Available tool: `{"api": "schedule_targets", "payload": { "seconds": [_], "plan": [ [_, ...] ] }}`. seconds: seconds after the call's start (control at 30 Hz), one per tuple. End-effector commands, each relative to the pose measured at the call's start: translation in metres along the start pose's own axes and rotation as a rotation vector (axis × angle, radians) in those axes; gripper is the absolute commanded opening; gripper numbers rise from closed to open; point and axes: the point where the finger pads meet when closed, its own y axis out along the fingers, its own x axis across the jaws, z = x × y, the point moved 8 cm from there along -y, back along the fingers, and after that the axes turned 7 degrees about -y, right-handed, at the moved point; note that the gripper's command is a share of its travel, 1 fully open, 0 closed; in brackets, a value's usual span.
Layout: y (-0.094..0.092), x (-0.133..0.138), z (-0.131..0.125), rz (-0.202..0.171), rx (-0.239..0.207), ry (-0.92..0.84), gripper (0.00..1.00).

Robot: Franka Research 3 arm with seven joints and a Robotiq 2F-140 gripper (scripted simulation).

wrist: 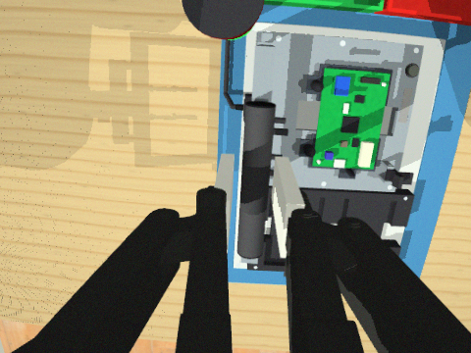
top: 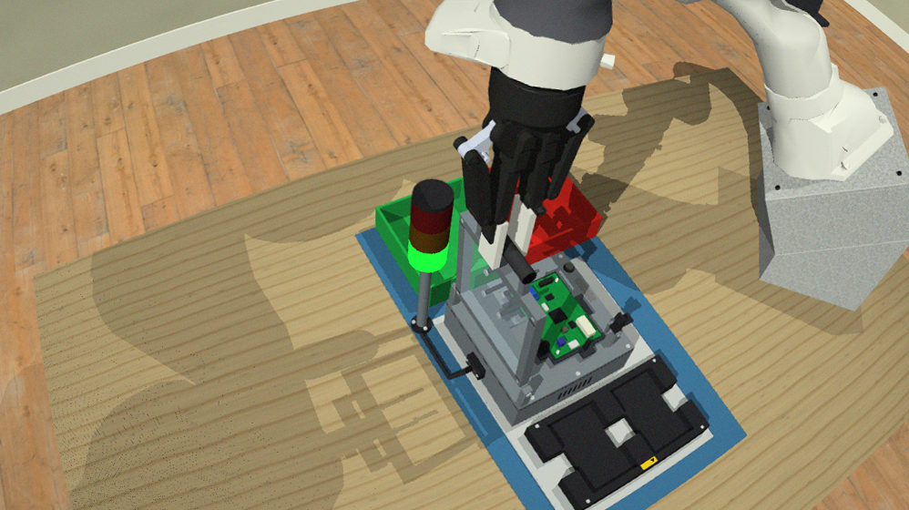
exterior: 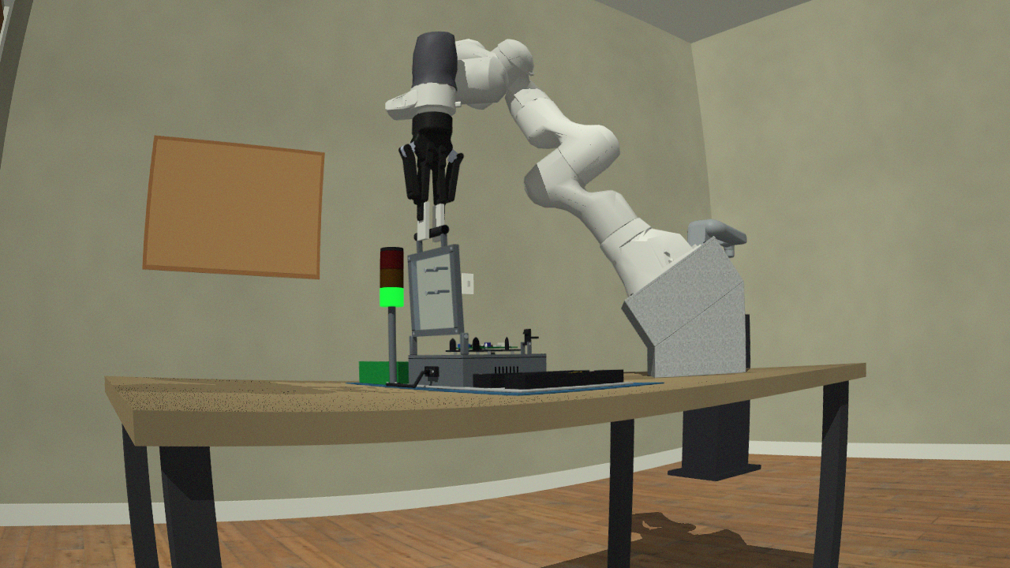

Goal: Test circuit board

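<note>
We are looking across the tabletop (top: 180,339), where the arm (exterior: 572,162) is reaching out over the blue mat (top: 709,436). On the mat the tester (top: 502,390) is standing with its lid (exterior: 433,290) swung upright. The black tray (top: 618,437) is lying on its near right, with both pockets showing bare. The green bin (top: 397,222) and the red bin (top: 571,219) are sitting on its far side. The signal tower (top: 428,236) is glowing green at the tester's left.

The circuit board (wrist: 349,118) is lying face up on the tester's plate, its white connector end pointing toward the tray.

The end effector (exterior: 431,227) is hanging, pointed straight down, at the top of the raised lid. Its fingers are standing slightly apart on either side of the black handle (wrist: 257,171) with a gap showing on each side, so we are judging it to be gripping nothing.

We are taking the next step to be lifting the board out for the green bin. From the end effector the board is lying well below and to the right, past the lid's open face. Its long axis is running parallel to the handle. So the fingers are already lined up to close across its short width, and the move looks to be mostly a sideways shift and a descent, keeping off the upright lid.
</note>
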Motion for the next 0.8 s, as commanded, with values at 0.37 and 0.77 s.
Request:
{"api": "schedule_targets", "payload": {
  "seconds": [0.37,0.77],
  "plan": [
    [0.0,-0.0006,0.0009,0.004,-0.001,0.002,0.16],
    [0.0,-0.0006,0.0009,0.004,-0.001,0.002,0.0]
  ]
}}
